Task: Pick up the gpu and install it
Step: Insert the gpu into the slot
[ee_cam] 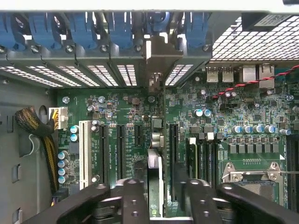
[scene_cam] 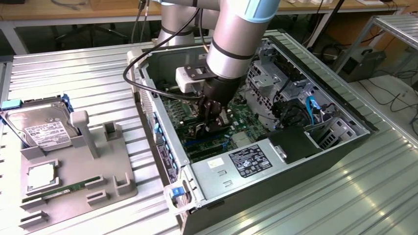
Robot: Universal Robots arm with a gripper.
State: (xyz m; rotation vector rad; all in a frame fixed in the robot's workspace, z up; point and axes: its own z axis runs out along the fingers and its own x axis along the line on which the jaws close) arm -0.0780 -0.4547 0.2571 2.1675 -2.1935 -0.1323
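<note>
My gripper (scene_cam: 209, 123) is reaching down into the open computer case (scene_cam: 339, 105), just above the green motherboard (scene_cam: 245, 120). It is part open around the gpu (ee_cam: 154, 163), which the wrist view shows edge-on between the two black fingers (ee_cam: 135, 200). The card's silver end bracket (ee_cam: 154, 58) points at the case's rear slot openings. The card stands at the motherboard's long black expansion slots (ee_cam: 120, 149); I cannot tell whether its lower edge touches a slot. In the exterior view the gpu (scene_cam: 199, 131) is a dark shape under the fingers.
A grey fixture (scene_cam: 78, 171) at the exterior view's left holds a silver hard drive (scene_cam: 42, 129), a processor chip (scene_cam: 40, 176) and a narrow green memory stick (scene_cam: 62, 188). The power supply (scene_cam: 251, 159) fills the case's near end. Blue latches (ee_cam: 84, 28) line the rear slots.
</note>
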